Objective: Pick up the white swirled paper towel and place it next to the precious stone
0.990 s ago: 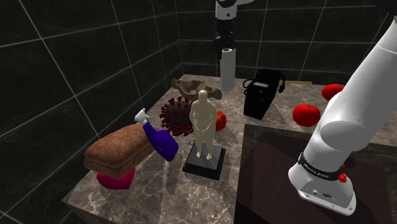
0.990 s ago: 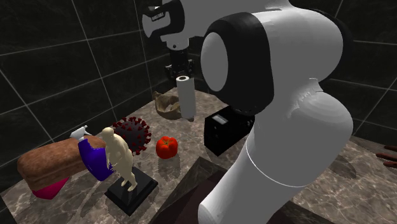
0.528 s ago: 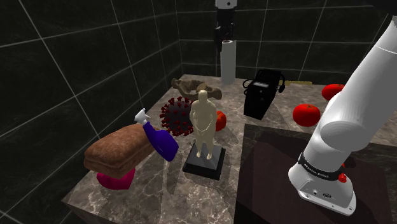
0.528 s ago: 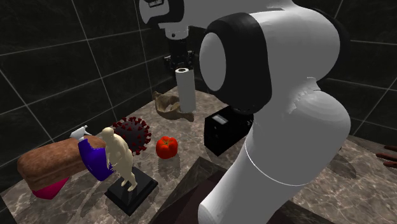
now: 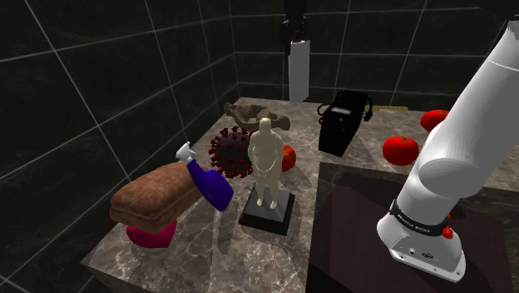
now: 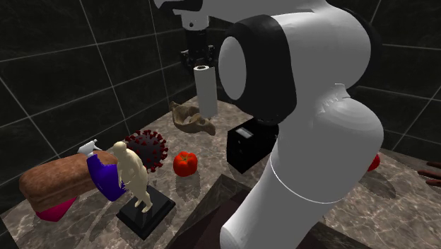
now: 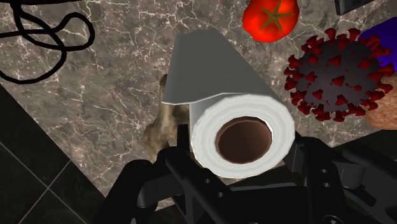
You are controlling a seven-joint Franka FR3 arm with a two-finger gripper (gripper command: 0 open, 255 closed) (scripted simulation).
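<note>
Marble counter (image 5: 208, 250), dark tiled walls: gripper (image 7: 243, 156) clamped on roll (image 5: 298, 71), held upright in air far from pink stone (image 6: 189, 120); carry across counter to stone, lower slowly, set down just beside it.

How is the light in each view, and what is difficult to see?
Shoulder view: dim, the paper towel roll looks grey against dark tiled walls. Second exterior view: the white arm is bright. Wrist view: evenly lit, the marble counter shows clear veins.

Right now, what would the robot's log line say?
pincer: shut on paper towel roll | roll: upright, off counter | pink stone: under bread
</note>
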